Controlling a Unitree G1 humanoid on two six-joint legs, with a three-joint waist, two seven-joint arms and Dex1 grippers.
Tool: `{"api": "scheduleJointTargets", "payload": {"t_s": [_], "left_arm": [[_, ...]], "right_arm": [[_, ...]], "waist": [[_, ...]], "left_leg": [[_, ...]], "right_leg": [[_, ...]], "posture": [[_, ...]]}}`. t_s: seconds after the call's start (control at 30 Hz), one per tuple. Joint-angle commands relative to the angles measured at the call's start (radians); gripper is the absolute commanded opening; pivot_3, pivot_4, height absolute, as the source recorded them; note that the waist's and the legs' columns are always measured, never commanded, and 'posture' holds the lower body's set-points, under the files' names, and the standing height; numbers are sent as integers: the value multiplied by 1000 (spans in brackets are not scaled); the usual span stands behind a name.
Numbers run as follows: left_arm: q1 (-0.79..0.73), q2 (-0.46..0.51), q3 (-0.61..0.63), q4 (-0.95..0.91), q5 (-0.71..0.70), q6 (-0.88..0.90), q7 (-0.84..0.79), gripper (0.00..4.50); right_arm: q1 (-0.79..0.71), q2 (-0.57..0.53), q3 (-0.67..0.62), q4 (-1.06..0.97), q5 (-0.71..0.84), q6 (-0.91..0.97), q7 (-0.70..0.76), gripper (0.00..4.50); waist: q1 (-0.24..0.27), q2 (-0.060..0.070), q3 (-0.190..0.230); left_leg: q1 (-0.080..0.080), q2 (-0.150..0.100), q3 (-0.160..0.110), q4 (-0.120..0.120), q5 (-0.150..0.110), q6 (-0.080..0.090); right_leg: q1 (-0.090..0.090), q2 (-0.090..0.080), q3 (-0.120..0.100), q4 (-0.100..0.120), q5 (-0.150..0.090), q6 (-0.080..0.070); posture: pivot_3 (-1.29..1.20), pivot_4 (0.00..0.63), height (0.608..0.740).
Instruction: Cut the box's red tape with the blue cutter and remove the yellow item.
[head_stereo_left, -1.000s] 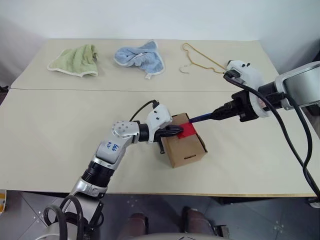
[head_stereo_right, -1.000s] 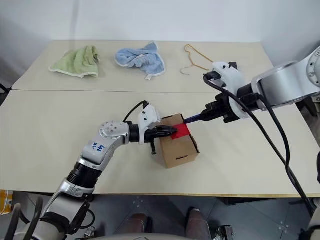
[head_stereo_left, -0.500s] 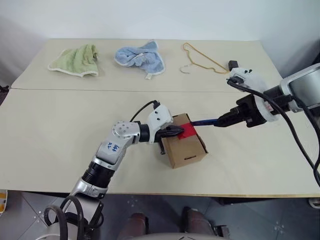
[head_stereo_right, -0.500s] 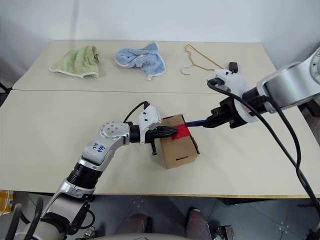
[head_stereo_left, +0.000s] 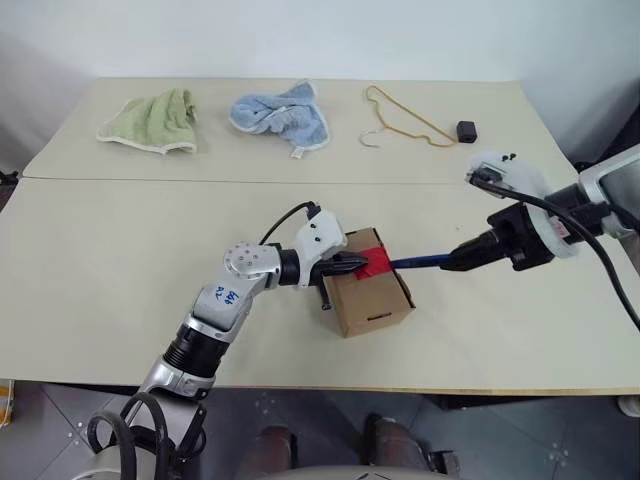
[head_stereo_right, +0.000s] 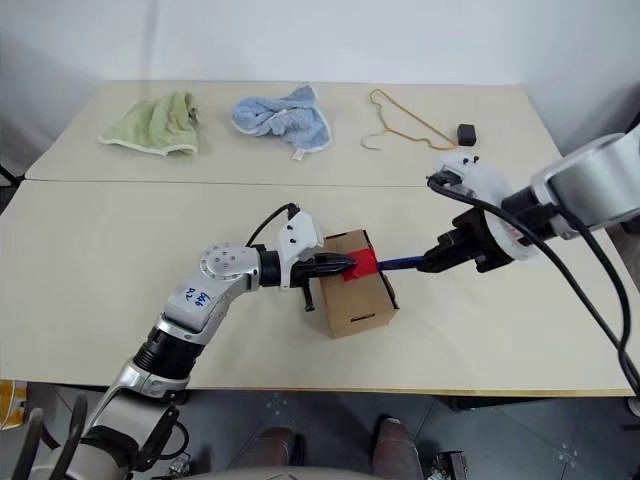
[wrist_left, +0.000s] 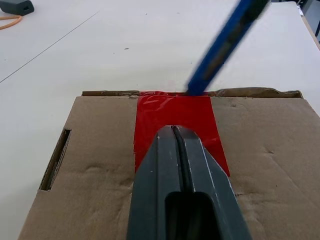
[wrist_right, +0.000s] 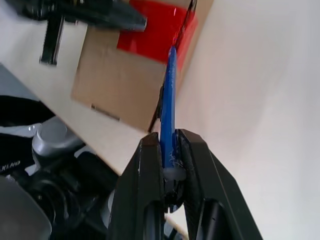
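Two cloths lie at the table's (head_stereo_left: 120, 300) far edge: a green cloth (head_stereo_left: 150, 122) at about 11 o'clock from the box (head_stereo_left: 368, 293), then a blue cloth (head_stereo_left: 281, 116) nearer 12. Farther right, at about 1 o'clock, lie a hanger (head_stereo_left: 400, 120) and a small black block (head_stereo_left: 466, 130). The left gripper (head_stereo_left: 362, 263) reaches in from the box's 9 o'clock side, its fingers pressed together, their tips resting on the red tape (wrist_left: 175, 120) on the box top. The box stands on the near half of the table, its slot (head_stereo_left: 379, 317) in the side facing the robot. The tape spans the top seam and folds over the far right edge. The cutter (head_stereo_left: 420, 262) comes in from 3 o'clock, with its tip at the tape's edge where the flaps meet the side wall. The right gripper (wrist_right: 168, 150) has its fingers clamped on the cutter's rear end, well right of the box. The yellow item can be seen at the lower-left corner of both head views.
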Motion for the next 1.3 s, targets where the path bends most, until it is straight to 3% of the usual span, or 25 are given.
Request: {"api": "scheduleJointTargets", "payload": {"t_s": [0.03, 0.23, 0.37, 0.53, 0.6, 0.67, 0.8, 0.97, 1.17, 1.3], "left_arm": [[47, 12, -64, 69, 46, 63, -4, 0], [51, 25, -58, 66, 47, 41, -10, 0], [46, 35, 5, 42, -11, -21, -53, 0], [39, 83, 78, 25, -90, -116, -180, 0], [26, 96, 127, 18, -145, -133, -223, 0], [13, 103, 170, 18, -186, -128, -241, 0], [-3, 134, 243, 5, -243, -98, -259, 0], [74, 230, 317, -26, -265, -82, -273, 0], [241, 295, 363, -96, -275, -70, -255, 0], [305, 297, 370, -144, -273, -55, -208, 0]], "right_arm": [[-1, -20, 12, -63, 76, 20, 82, 135], [83, -73, -80, -106, 76, -63, 68, 135], [253, -228, -335, -181, 23, -98, 172, 135], [579, -287, -711, -148, -255, -220, 481, 135], [816, -191, -935, -89, -414, -337, 562, 135], [1015, -105, -1071, -89, -559, -435, 625, 135], [1240, 50, -1096, -87, -882, -754, 699, 135], [1217, 325, -1060, 109, -1177, -1165, 645, 135], [1178, 502, -1079, 282, -1292, -1341, 641, 135], [1187, 527, -1069, 301, -1323, -1328, 669, 1449]], "waist": [[0, 0, 0], [1, 0, 0], [4, 0, 0], [-3, 0, 0], [-2, -4, -1], [2, -5, -1], [11, -5, 0], [-8, -4, 0], [-29, 0, 0], [-23, 0, 0]], "left_leg": [[0, 0, 0, 0, 0, 0], [0, 0, 0, 0, 0, 0], [-1, 0, 0, 0, 0, 0], [0, 1, 4, 0, 0, 0], [1, 2, 7, 0, 0, 0], [1, 3, 8, 2, 0, 0], [0, 1, 8, 3, 0, 1], [2, 1, 9, 3, 1, 0], [3, 2, 10, 1, 1, -1], [3, 2, 9, 2, 1, -1]], "right_leg": [[0, 0, 0, 0, 0, 0], [0, 0, 0, 0, 0, 0], [-1, 0, 0, 1, 0, 0], [-1, 0, 0, 0, 0, 0], [-2, 0, 1, 2, 1, 1], [-1, 1, 0, 2, 2, 1], [-1, 0, 1, 2, 3, 2], [-1, 0, 3, 2, 4, 3], [-1, 1, 3, 2, 4, 3], [-1, 0, 4, 2, 4, 3]], "posture": [[0, 150, 740], [0, 150, 740], [0, 150, 740], [0, 150, 740], [0, 150, 740], [0, 150, 740], [0, 150, 740], [0, 150, 740], [0, 150, 740], [0, 150, 740]]}}
